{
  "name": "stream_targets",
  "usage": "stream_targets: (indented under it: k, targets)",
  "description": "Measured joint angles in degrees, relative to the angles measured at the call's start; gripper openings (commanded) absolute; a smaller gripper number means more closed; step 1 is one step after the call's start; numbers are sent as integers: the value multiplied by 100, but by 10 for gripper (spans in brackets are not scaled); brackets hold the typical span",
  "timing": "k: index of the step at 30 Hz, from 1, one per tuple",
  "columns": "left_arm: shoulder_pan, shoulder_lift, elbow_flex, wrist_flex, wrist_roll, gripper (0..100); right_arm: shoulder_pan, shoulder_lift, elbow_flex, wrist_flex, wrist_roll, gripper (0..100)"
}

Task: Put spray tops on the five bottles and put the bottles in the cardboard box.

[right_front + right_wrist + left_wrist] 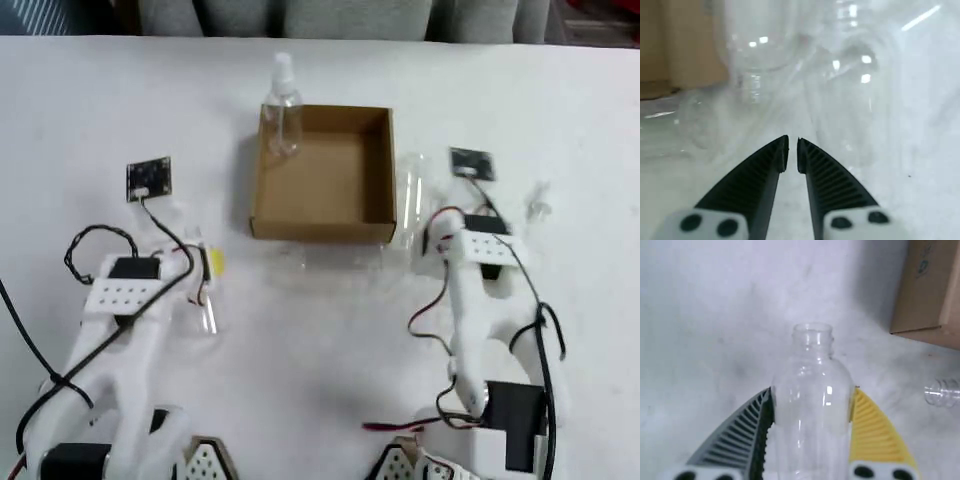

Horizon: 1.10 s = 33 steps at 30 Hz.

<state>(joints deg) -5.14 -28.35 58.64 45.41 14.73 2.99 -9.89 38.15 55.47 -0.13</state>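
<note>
1. Cardboard box [322, 228] is sitting mid-table in the high view; a capped bottle [283, 112], its spray top [283, 68] on, is standing at the eleven o'clock corner, seemingly just inside; loose clear bottles [408, 203] are lying along the three o'clock and six o'clock walls; the left arm [125, 290] is sitting between seven and eight o'clock from the box, with an open bottle [207, 308] at its gripper end; the right arm [482, 250] is sitting near four o'clock.
2. In the left wrist view the left gripper [811, 391] is clamping the open bottle round its belly, the grey finger [747, 435] pressing one flank and the yellow finger [875, 430] the other; the threaded neck is pointing away, bare and free; a second bottle's neck [942, 392] is showing near the box corner.
3. In the right wrist view the right gripper [792, 150] is holding nothing, its black fingers drawn almost together with a sliver of gap; clear bottles are lying just ahead, beside the box wall.
4. Judging by looks, these bottles are going to handle as light, empty, thin plastic: smooth, apt to roll, and denting under a hard squeeze; a belly grip is looking best, since it is leaving the neck clear for a top; the ribbed pads are likely helping against spin while a top is being twisted on.
</note>
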Motion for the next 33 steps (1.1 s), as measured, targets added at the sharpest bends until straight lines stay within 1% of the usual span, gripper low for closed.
stream_targets:
  k: [7, 13, 19, 24, 29, 33]
  targets:
    - [0, 0, 0, -97, 0, 20, 870, 53, -9, -193, 0, 21]
    - [-9, 0, 114, -273, 9, 20, 1187, 53, -9, -457, 0, 21]
    - [-18, 0, 141, -308, 9, 20, 1178, 62, -378, -431, -18, 21]
    - [-18, 0, 141, -308, 9, 20, 1099, 62, -1055, 290, -35, 21]
    - [-18, 0, 141, -308, 9, 20, 651, 62, -1916, 1011, -35, 21]
    - [-18, 0, 141, -308, 9, 20, 44, 141, -1996, 993, -35, 21]
